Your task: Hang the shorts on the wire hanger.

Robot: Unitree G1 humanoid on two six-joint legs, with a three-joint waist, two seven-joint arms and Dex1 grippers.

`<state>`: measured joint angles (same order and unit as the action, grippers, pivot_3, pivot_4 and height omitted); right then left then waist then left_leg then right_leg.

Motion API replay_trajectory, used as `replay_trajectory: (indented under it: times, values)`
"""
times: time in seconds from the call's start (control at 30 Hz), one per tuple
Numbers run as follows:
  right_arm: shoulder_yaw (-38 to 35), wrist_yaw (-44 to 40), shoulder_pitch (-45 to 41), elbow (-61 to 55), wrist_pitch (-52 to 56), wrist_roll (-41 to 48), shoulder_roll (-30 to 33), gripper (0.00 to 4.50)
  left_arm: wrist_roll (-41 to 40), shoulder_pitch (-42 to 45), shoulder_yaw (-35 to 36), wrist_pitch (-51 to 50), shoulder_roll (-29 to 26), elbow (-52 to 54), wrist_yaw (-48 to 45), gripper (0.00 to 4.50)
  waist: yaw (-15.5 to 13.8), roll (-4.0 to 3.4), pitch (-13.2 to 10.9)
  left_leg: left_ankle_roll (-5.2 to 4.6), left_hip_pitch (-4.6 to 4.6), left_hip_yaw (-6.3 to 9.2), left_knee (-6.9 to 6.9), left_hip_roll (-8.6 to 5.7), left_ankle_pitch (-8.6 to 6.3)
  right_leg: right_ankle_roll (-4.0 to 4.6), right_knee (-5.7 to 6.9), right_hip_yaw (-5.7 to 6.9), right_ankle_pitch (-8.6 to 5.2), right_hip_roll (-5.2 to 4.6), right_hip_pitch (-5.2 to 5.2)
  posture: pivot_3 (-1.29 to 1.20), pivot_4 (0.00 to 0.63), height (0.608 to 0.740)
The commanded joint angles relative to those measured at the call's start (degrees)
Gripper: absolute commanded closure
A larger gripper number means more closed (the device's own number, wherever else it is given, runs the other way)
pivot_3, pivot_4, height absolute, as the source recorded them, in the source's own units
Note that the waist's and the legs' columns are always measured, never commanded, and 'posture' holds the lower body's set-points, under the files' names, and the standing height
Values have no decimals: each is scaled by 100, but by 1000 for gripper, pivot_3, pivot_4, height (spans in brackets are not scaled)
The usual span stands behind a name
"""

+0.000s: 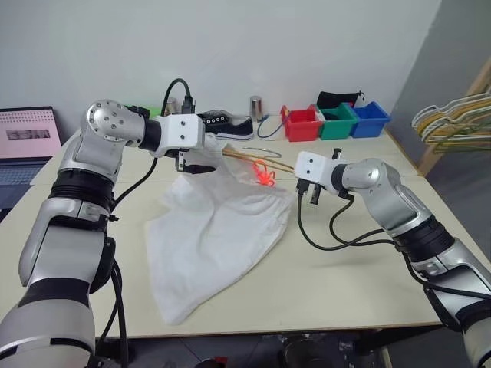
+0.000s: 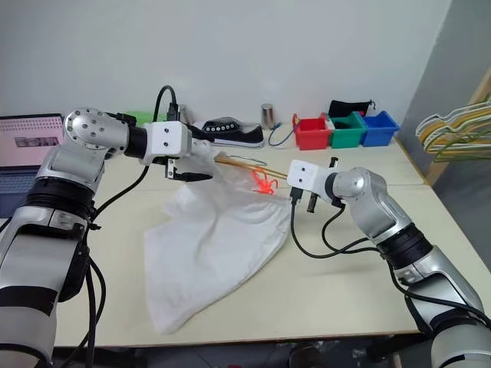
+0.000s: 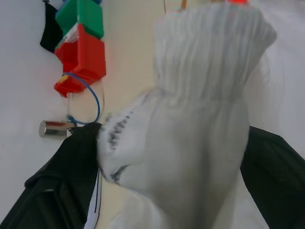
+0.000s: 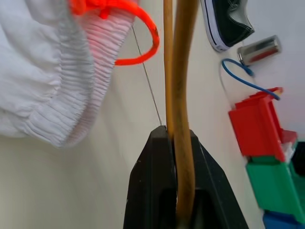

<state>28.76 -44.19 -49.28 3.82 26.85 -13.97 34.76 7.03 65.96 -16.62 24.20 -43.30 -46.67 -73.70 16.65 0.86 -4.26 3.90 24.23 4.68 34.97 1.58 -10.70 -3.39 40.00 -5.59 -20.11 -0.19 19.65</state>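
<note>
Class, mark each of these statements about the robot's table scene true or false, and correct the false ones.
1. The right gripper is shut on the wire hanger. True.
2. The shorts are black. False: they are white, with an orange drawstring.
3. The left gripper holds the shorts' waistband. True.
4. The red bin stands between the green bin and the blue bin. False: the green bin is in the middle.

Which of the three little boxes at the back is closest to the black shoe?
The red box. It sits at the left end of the row, on the black shoe's side; the green box is in the middle and the blue box farthest away.
</note>
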Motion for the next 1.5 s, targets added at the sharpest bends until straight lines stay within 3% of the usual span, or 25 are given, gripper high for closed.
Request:
replay_trajectory:
  times: [0.03,0.57,0.7,0.83,0.87,1.13,1.27,1.4,1.5]
  values:
    - [-92,4,-31,-567,61,-311,-27,4500,161,156,69,203,29,-91,215,746,59,1,0,-1,0,2,0,-1,1,0,2,0,0,0,0,-244,0,740]
    - [-180,67,-23,-1003,1342,-532,-957,4500,510,-12,118,377,-63,-42,580,4112,95,2,1,-10,-18,9,13,-4,15,-1,54,2,0,0,-2,-221,0,740]
    - [-235,162,-36,-1004,1424,-541,-1040,4500,568,-57,126,434,-88,-54,612,4483,103,2,1,-7,-26,9,14,-4,20,-1,74,1,-1,0,0,-226,0,740]
    - [-281,111,-40,-1049,1426,-505,-1007,4500,642,-39,118,452,-67,-85,667,4493,103,2,1,0,-28,10,14,-5,32,-20,86,2,-12,1,3,-234,0,740]
    - [-281,60,-32,-1079,1427,-482,-979,4010,660,-33,112,445,-54,-92,698,4500,104,2,1,-1,-28,10,14,-5,33,-20,87,2,-12,1,3,-234,0,740]
    - [-529,-365,91,-1402,1576,-216,-603,2462,681,-159,130,445,-34,-9,832,4500,110,3,2,-3,-30,11,15,-6,38,-21,92,2,-12,1,2,-245,0,740]
    - [-1057,-991,187,-1839,2033,457,-200,1616,566,-446,203,432,-156,266,784,4500,108,4,2,-3,-29,13,14,-5,38,-20,91,2,-12,0,2,-245,0,740]
    - [-1679,-878,78,-1420,2180,786,10,749,396,-828,303,294,-299,684,698,4500,129,4,2,-3,-31,12,14,-3,38,-20,91,2,-11,0,1,-244,0,740]
    - [-2181,-812,247,-919,2643,1326,-277,122,219,-1097,429,17,-398,1004,646,4500,146,7,4,-4,-37,11,14,-3,40,-19,94,1,-11,0,-2,-244,0,740]
